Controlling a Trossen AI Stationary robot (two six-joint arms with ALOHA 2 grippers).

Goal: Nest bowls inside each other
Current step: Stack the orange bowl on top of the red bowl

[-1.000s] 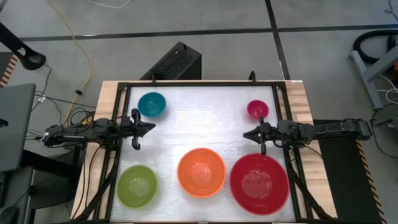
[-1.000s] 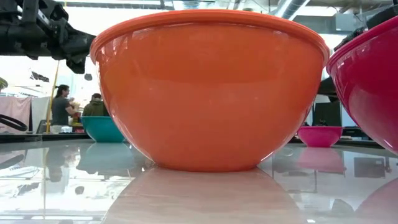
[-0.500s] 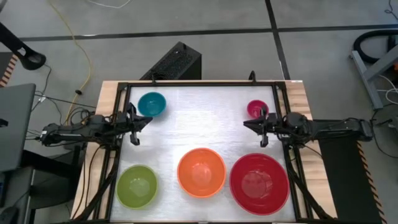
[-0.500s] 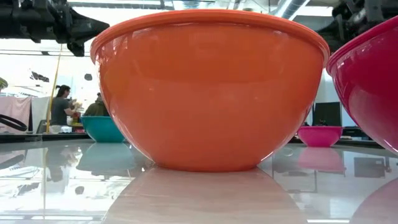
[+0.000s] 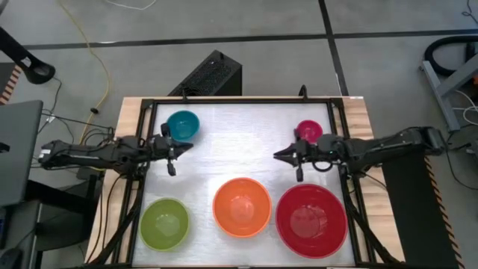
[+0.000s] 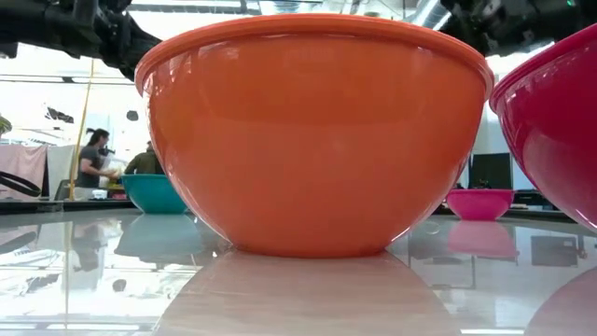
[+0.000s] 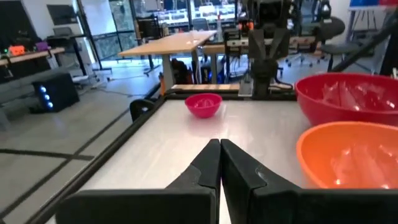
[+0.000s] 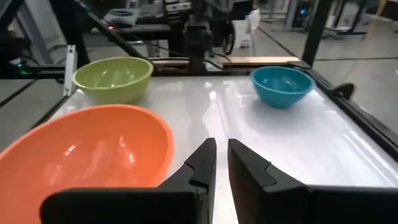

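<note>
Five bowls stand apart on their bases on the white table. The teal bowl [image 5: 182,125] is at the far left and the small pink bowl [image 5: 309,131] at the far right. Along the near edge stand the lime green bowl [image 5: 164,223], the orange bowl [image 5: 242,207] and the red bowl [image 5: 311,220]. My left gripper [image 5: 190,147] hangs shut in the air, just nearer than the teal bowl, pointing level toward the right. My right gripper [image 5: 278,155] hangs above the table beside the pink bowl, pointing left. Its fingers [image 8: 205,155] stand a narrow gap apart with nothing between them.
A black frame [image 5: 239,99] runs around the table top. The middle of the table between the two grippers [image 5: 235,146] is bare. In the low view the orange bowl [image 6: 312,131] fills most of the picture. People [image 6: 93,163] stand in the room beyond the far edge.
My right gripper has risen. My right gripper has also reached toward the table's left, past the pink bowl. My left gripper has stayed near the teal bowl and rolled a little. No bowl has moved.
</note>
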